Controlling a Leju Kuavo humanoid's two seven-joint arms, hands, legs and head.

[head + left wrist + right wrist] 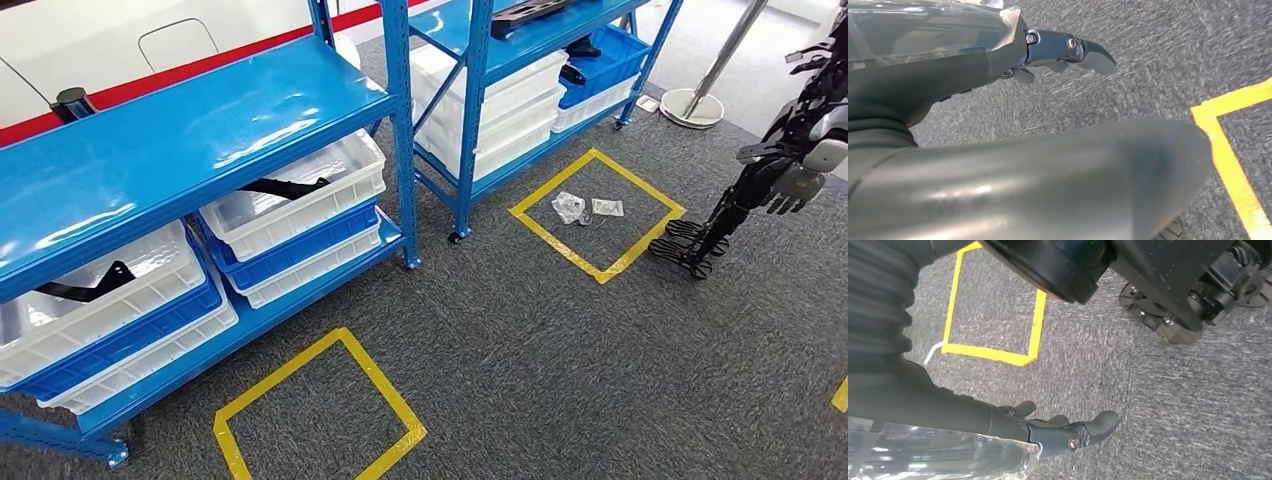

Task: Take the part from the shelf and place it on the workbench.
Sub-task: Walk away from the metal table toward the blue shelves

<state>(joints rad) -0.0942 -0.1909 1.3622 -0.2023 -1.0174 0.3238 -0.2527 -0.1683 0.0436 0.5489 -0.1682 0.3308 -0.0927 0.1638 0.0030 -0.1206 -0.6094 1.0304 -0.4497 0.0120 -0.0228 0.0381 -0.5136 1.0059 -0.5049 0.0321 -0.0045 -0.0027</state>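
Note:
A black curved part (pixel 285 186) lies in a white bin (pixel 350 165) on the lower level of the near blue shelf (pixel 180 130). A second black part (pixel 85 285) lies in the white bin (pixel 150 265) further left. My left hand (pixel 1063 50) hangs over grey carpet with its dark fingers stretched out and nothing in it. My right hand (pixel 1063 432) also hangs over the carpet, fingers extended and holding nothing.
A second blue shelf (pixel 500 60) with white and blue bins stands further back. Yellow tape squares (pixel 320 410) mark the carpet; the far one (pixel 600 210) holds small clear plastic bags (pixel 585 208). Another dark humanoid robot (pixel 780 180) stands at the right, beside a pole base (pixel 695 105).

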